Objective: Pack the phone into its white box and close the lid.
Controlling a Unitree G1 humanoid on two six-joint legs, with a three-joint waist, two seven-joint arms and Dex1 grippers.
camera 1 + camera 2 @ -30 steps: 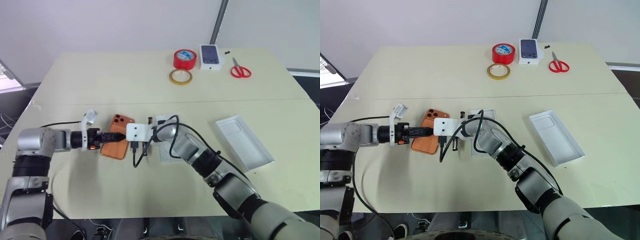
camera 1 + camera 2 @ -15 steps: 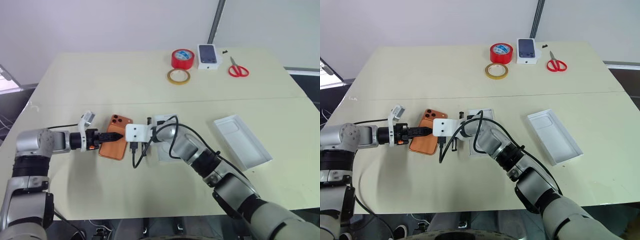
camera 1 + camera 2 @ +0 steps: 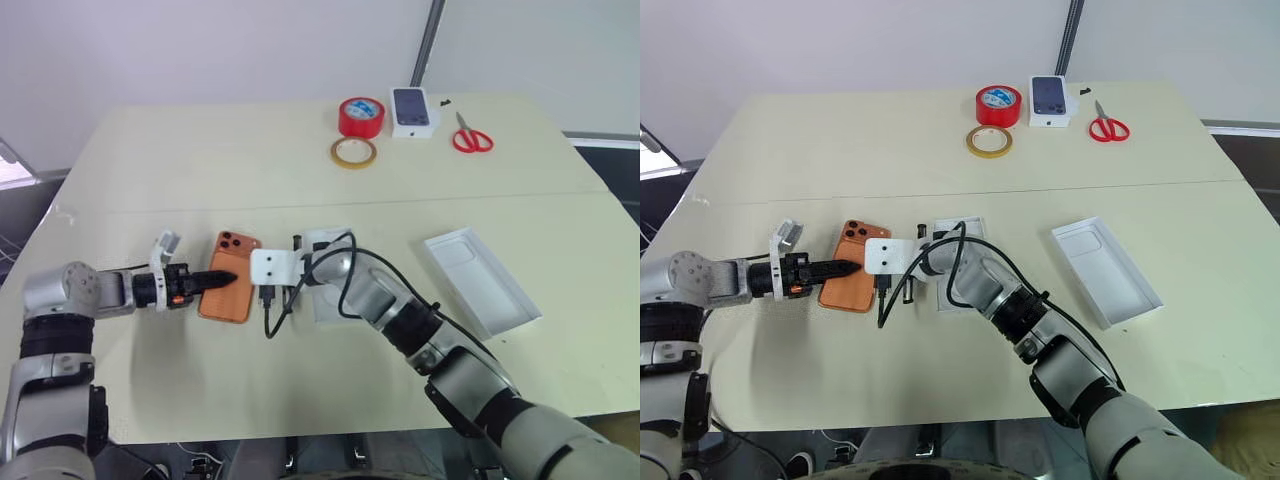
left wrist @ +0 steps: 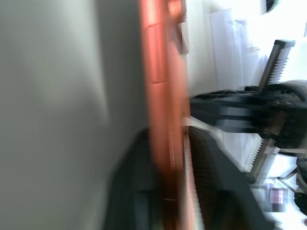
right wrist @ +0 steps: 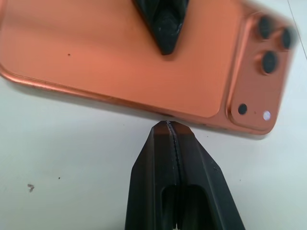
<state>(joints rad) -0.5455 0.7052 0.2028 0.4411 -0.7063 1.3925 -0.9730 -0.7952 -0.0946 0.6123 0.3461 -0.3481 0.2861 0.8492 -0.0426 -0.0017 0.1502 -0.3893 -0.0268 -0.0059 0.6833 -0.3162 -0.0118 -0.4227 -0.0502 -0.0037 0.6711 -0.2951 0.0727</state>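
The phone lies back up on the counter, left of centre in the head views, its camera bump toward the top of the frame. The left end effector has closed on the phone's left long edge since a second ago, when its fingers stood wide apart; in the left wrist view one dark finger lies over the orange back and the other under it. The phone has kept its place. The right end effector is fully closed and holds nothing, its tips just at the phone's right long edge, as before. The white box lies just right of the phone, mostly behind the right arm. The lid lies well apart at centre right, unmoved.
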